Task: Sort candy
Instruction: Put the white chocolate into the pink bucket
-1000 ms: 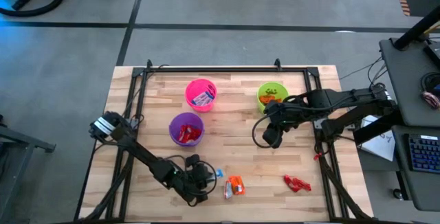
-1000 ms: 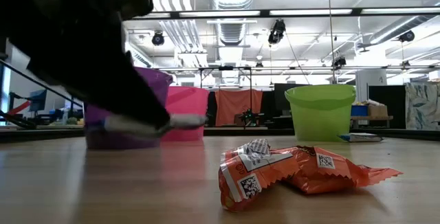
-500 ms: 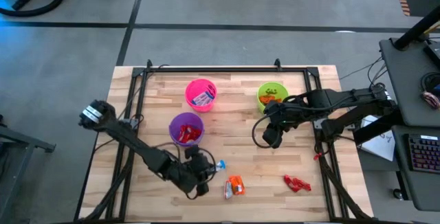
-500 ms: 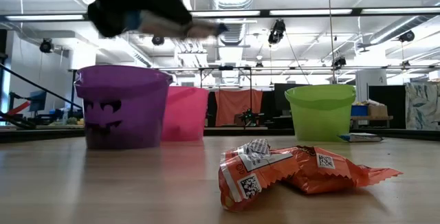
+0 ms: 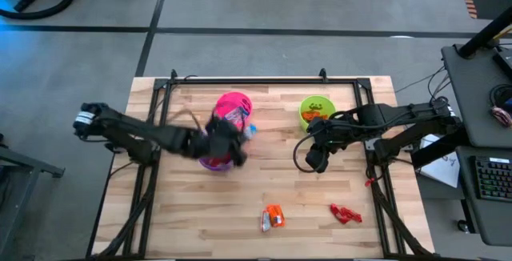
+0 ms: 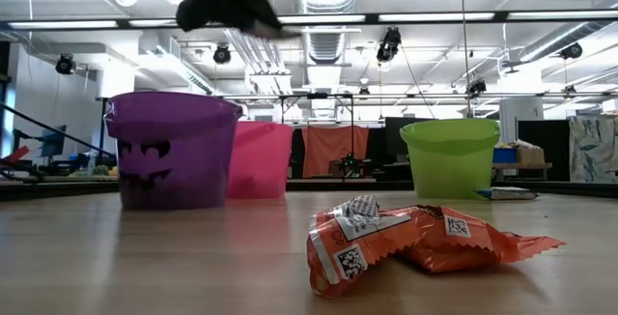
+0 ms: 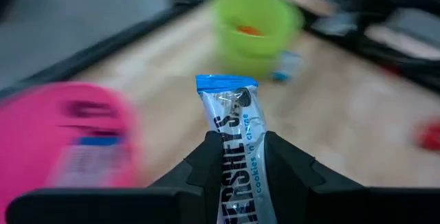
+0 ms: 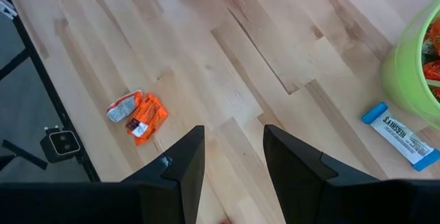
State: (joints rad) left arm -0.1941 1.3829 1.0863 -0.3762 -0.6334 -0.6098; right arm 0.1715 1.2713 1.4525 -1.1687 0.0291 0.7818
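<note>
The left hand (image 5: 238,135) grips a slim blue-and-white wrapped candy bar (image 7: 234,148) up in the air beside the pink plastic cup (image 5: 233,106) near the table's far edge. I'd centre the bar above the rim before letting go, since the purple plastic cup (image 6: 172,150) sits close beside. The right hand (image 8: 230,165) waits with fingers apart near the green plastic cup (image 5: 316,110).

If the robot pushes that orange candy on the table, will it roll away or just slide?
The orange candy would probably slide, not roll: its wrapper lies flat and crumpled on the wooden table. It looks light, so a small nudge could send it skidding or spinning. The crinkled wrapper seems floppy and would likely bend if pinched.
</note>
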